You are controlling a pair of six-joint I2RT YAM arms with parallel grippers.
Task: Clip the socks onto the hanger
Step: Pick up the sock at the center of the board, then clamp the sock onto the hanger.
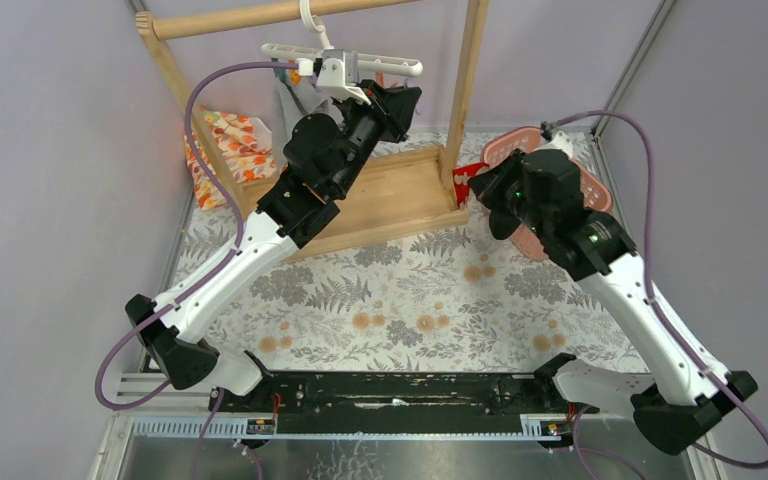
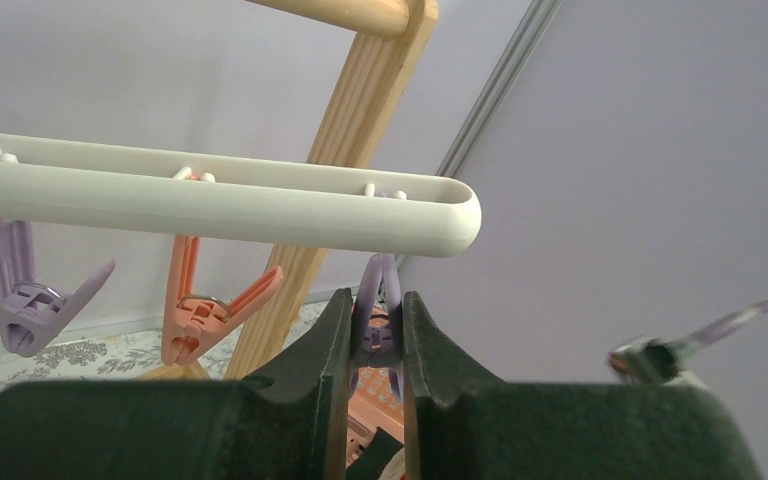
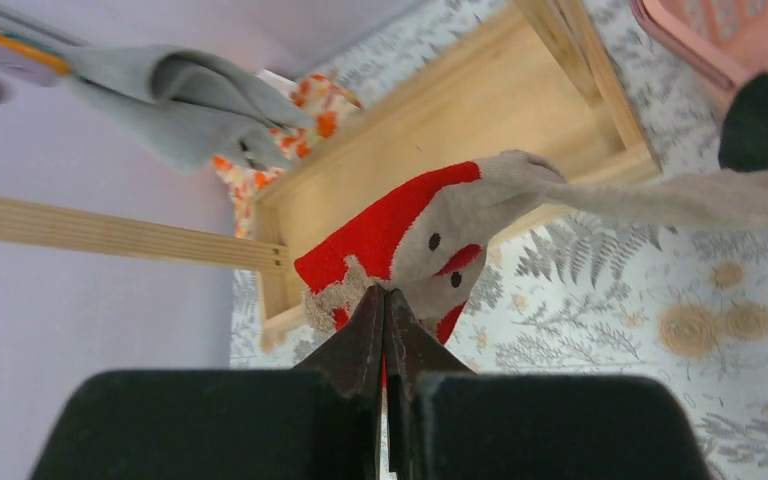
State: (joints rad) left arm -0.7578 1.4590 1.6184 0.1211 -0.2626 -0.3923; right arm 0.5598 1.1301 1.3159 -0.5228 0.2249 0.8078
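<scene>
The white hanger hangs by its hook from the wooden rail; in the left wrist view its bar runs across the top. My left gripper is shut on the purple clip under the bar's right end, squeezing its handles. An orange clip and another purple clip hang free to the left. My right gripper is shut on the red end of the beige sock, whose tail trails right. A black sock shows at the right edge. A grey sock hangs at upper left.
The wooden frame has a flat base tray and two uprights. A pink basket sits at the right under my right arm. An orange-and-white flowered cloth lies at the left of the frame. Pale lavender walls stand close on both sides.
</scene>
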